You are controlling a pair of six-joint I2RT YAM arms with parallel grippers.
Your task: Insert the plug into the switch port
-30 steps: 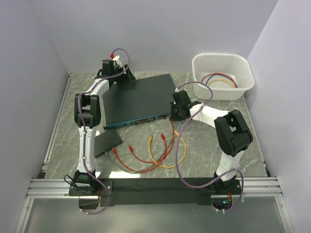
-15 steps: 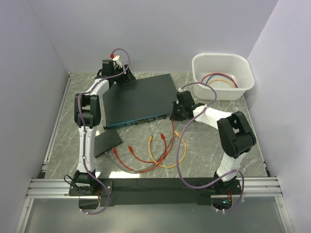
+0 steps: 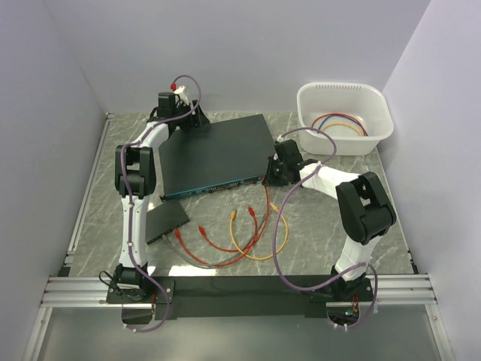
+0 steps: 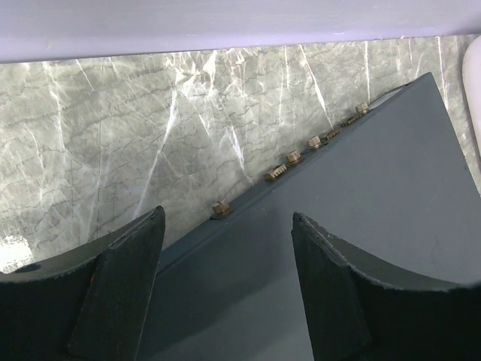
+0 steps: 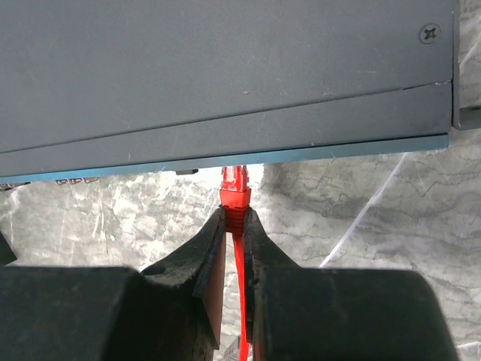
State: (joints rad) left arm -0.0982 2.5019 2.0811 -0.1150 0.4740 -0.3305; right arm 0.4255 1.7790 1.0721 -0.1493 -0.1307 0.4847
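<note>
Plug [image 5: 234, 186]: red, centre of the right wrist view, tip at the switch's teal front edge; whether it sits in a socket cannot be told.
Right fingers [image 5: 204, 259]: clamped on the plug's red boot, cable running down between them.
Switch [image 3: 216, 154]: flat dark grey box, centre of the overhead view, lying on the counter [image 3: 312, 233].
Left fingers [image 4: 124, 278]: wide apart, holding nothing, over the switch's back edge beside a row of brass screws [image 4: 293, 158].
Black slab [image 3: 167, 222]: lower left of the switch.
Loose cables [image 3: 240, 237]: red and yellow, lower centre.
White tub [image 3: 342, 144]: upper right, holding coiled cables [image 3: 340, 124].
</note>
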